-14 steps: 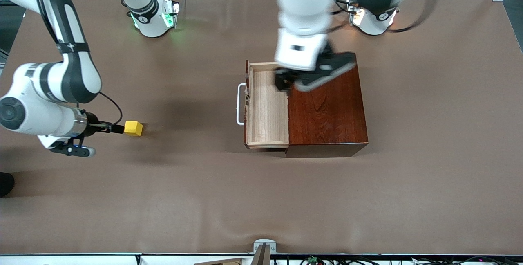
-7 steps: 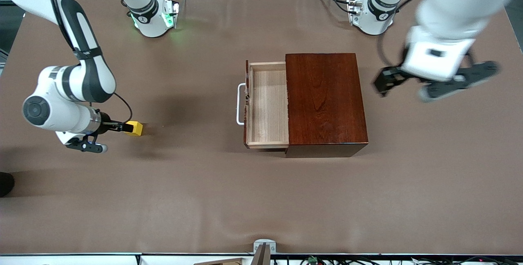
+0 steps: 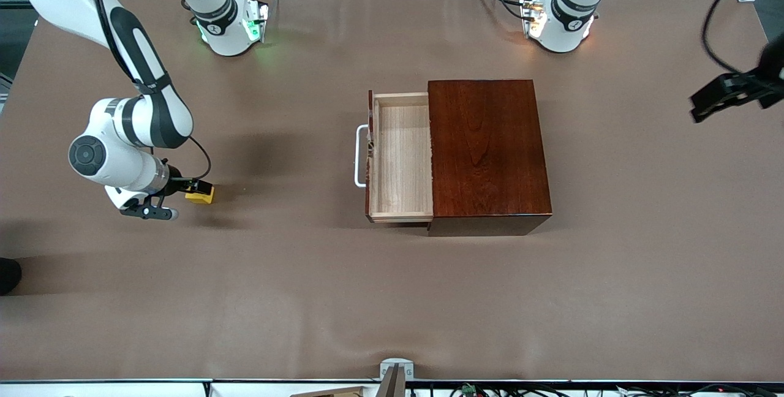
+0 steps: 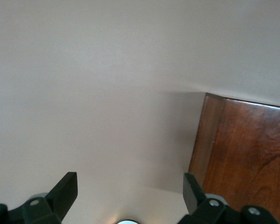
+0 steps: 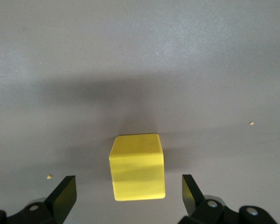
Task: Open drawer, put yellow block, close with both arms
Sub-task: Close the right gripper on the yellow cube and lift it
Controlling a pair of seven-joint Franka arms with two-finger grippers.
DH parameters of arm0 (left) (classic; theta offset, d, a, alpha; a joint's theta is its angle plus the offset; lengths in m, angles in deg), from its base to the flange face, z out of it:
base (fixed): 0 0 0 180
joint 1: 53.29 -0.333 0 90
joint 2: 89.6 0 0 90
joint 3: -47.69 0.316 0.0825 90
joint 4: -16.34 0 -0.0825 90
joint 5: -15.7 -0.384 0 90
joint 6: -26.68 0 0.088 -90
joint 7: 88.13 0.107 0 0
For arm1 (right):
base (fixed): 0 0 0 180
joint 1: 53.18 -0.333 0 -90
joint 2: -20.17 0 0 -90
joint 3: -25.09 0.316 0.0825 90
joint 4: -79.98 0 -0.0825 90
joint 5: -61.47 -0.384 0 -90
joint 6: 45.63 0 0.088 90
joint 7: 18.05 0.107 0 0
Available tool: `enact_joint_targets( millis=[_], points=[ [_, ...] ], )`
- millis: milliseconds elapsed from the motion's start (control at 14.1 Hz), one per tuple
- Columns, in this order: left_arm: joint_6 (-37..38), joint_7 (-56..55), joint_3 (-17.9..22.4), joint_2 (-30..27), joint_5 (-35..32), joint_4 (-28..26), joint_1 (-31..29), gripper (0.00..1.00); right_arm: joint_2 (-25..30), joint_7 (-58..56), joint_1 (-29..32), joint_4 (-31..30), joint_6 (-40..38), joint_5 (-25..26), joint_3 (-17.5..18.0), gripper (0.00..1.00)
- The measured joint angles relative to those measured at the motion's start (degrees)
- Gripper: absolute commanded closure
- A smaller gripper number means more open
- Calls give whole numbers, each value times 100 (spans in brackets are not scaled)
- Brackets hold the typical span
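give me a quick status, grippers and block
Right gripper open, straddling yellow block on table. Left gripper open, over table beside box. Drawer open, nothing blocking it.

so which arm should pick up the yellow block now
The right arm. Its right gripper sits right at the yellow block, jaws open with the cube between them. The left gripper is up near the left arm's end of the table, past the wooden box, nowhere near the block.
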Motion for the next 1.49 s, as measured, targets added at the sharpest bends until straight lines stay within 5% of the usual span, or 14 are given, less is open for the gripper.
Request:
enact_joint_targets(
  millis=[142,354,425,778,1486],
  points=[
    [-37,137,-72,-198,0,-286,-192,0,-69,-40,5,-141,304,1,1,22],
    [-486,460,-480,-674,0,-1070,-687,0,-152,-255,9,-318,619,7,2,88],
    [-640,574,-532,-873,0,-1401,-757,0,-165,-370,18,-325,629,7,0,93],
    [-1173,794,-617,-1679,0,-2622,-776,0,-166,-534,56,-315,616,7,2,100],
    [-1346,801,-724,-1618,215,-2680,-748,0,79,-197,15,1369,-2358,-271,263,100]
  ],
)
